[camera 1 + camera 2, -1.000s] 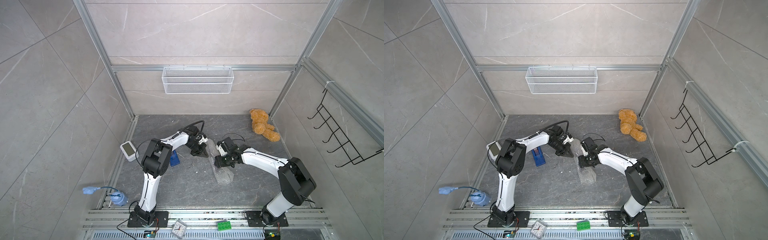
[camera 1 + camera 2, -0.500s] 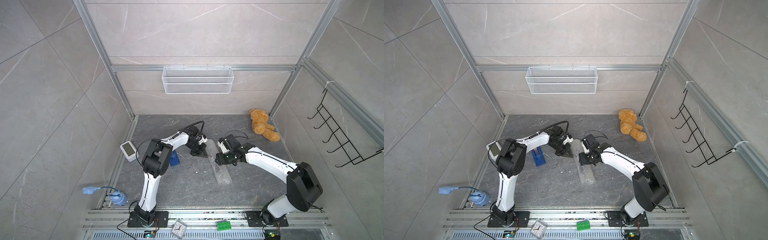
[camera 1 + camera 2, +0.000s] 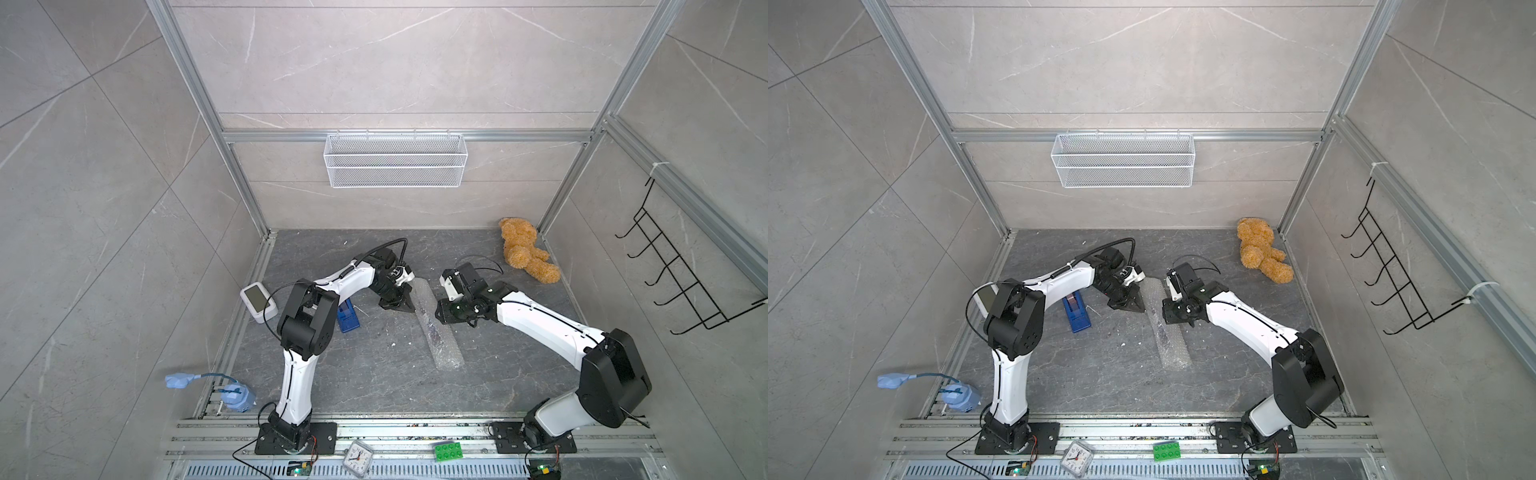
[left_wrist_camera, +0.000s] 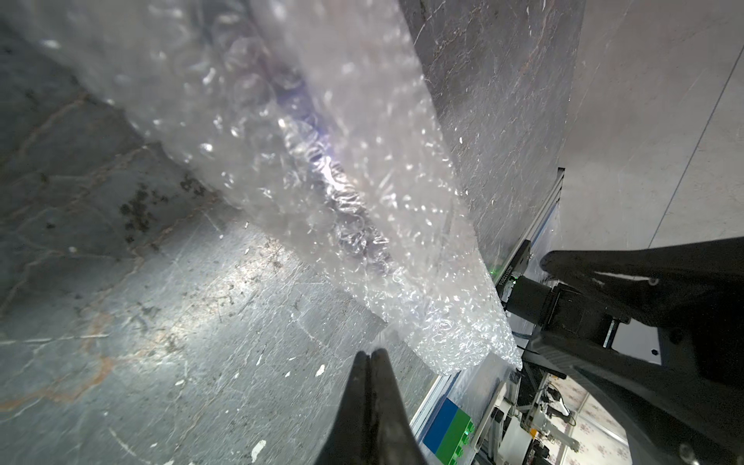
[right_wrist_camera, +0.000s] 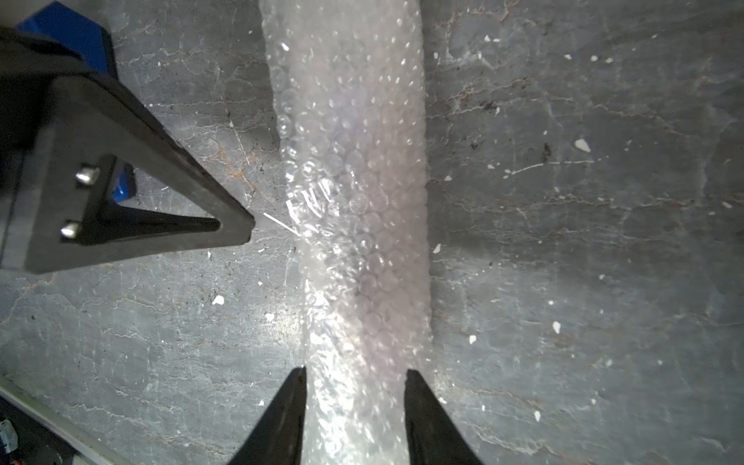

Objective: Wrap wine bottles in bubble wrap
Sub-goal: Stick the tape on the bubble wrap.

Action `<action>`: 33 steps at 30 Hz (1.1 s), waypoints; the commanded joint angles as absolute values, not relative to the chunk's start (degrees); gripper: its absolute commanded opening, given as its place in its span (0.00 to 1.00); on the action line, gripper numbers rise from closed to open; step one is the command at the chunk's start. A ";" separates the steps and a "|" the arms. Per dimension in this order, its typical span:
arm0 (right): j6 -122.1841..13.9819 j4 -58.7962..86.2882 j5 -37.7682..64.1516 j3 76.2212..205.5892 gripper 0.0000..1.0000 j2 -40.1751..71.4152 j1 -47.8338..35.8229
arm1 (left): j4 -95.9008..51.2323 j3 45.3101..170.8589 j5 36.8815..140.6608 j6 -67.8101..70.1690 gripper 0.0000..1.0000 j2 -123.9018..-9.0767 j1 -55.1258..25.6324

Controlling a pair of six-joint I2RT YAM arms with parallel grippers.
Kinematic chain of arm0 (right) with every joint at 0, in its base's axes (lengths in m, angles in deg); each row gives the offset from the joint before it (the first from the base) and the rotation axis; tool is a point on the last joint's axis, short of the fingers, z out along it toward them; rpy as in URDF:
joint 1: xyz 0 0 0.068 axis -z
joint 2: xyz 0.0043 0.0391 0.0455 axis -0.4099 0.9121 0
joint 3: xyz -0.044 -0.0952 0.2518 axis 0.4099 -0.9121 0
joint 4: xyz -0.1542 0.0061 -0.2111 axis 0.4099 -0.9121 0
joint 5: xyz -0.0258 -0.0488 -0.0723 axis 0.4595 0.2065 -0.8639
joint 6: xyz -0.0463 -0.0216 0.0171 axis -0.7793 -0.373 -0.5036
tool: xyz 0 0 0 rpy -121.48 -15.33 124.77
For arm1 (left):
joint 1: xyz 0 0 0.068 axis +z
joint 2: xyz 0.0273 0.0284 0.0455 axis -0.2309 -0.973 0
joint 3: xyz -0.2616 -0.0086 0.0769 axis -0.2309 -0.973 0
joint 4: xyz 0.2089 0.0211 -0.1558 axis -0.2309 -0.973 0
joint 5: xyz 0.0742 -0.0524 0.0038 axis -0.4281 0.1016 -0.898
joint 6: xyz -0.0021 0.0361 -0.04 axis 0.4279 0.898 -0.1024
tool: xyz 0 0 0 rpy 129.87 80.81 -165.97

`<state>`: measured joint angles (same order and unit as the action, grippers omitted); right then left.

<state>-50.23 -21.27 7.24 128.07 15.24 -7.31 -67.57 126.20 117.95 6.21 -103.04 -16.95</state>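
Wrap [image 5: 354, 181] is rolled round the bottle [image 4: 318, 161] and laid on the bench [image 5: 563, 241], right below the jaws of the right gripper [image 5: 354, 372], which are half open with nothing visibly pinched. Left gripper [image 4: 370, 353] is shut, empty, just beside the roll. Should be squeezed gently so nothing gets unrolled.

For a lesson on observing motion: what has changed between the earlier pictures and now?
The right gripper has narrowed its jaws and risen above the bubble wrap roll, its elbow swinging outward. The left gripper, shut and empty, stays beside the roll; the roll and the teddy bear have not moved.
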 commanded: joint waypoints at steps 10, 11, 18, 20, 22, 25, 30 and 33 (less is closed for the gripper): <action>-50.29 -19.34 11.93 131.01 0.54 21.05 -6.02 | -68.32 126.60 117.11 6.80 0.00 -103.96 -14.91; -50.39 -19.05 12.38 131.20 0.55 21.73 -6.01 | -68.31 126.62 117.20 6.85 0.00 -104.38 -14.93; -51.25 -18.14 13.10 131.39 0.59 25.57 -6.04 | -67.68 126.81 117.27 6.65 0.00 -107.13 -14.90; -51.35 -18.14 12.90 131.32 0.60 26.66 -6.04 | -67.61 127.13 117.42 6.69 0.00 -107.92 -15.01; -51.36 -18.23 11.91 130.94 0.61 27.48 -6.04 | -67.40 127.35 117.48 6.62 0.00 -108.56 -14.95; -51.53 -18.49 10.07 130.38 0.62 28.51 -6.06 | -67.11 127.61 117.44 6.58 0.00 -109.31 -14.98; -51.03 -19.03 6.14 129.10 0.65 29.80 -6.04 | -66.97 128.23 117.50 6.51 0.00 -109.97 -15.00; -50.19 -18.47 4.26 127.89 0.66 30.00 -6.04 | -66.65 128.13 117.51 6.46 0.00 -110.06 -15.01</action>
<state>-50.49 -16.88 11.89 130.04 27.48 -6.48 -66.83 126.59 117.49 6.21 -109.88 -15.27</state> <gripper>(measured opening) 0.657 0.049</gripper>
